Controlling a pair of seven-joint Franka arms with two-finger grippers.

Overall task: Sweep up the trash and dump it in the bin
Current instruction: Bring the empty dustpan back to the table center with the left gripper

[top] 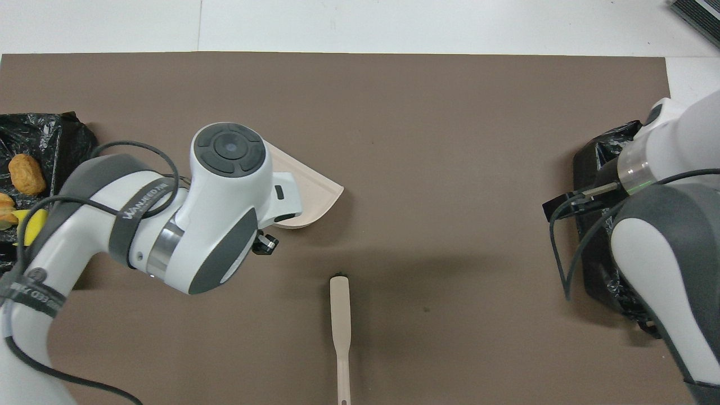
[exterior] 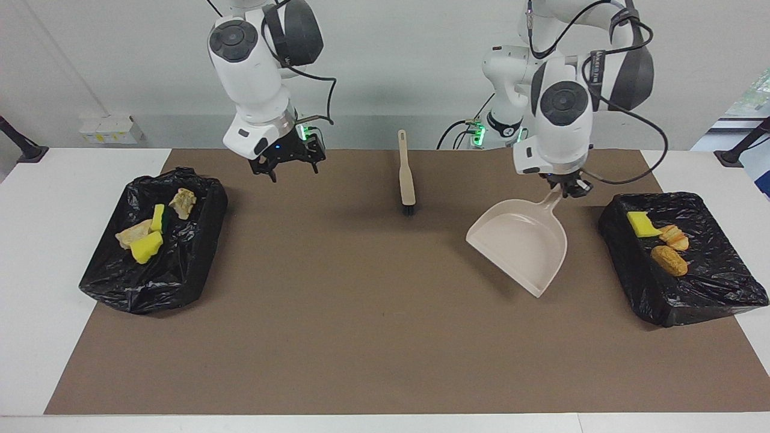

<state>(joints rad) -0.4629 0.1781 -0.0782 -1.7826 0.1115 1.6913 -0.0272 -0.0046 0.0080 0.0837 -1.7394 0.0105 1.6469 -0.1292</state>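
Observation:
The beige dustpan (exterior: 520, 246) hangs tilted low over the brown mat, and my left gripper (exterior: 568, 191) is shut on its handle. In the overhead view the left arm covers most of the dustpan (top: 315, 197). The beige brush (exterior: 407, 180) lies alone on the mat close to the robots. My right gripper (exterior: 293, 171) is open and empty over the mat beside the bin (exterior: 180, 282) at the right arm's end. Trash lies in that bin: yellow sponge chunks (exterior: 146, 246) and beige lumps (exterior: 182, 201). The bin (exterior: 710, 294) at the left arm's end holds a yellow sponge (exterior: 642, 224) and bread-like pieces (exterior: 669, 260).
The brown mat (exterior: 361, 331) covers most of the white table. Both bins are lined with black bags and sit at the mat's two ends. In the overhead view the right arm hides most of its bin (top: 596, 163).

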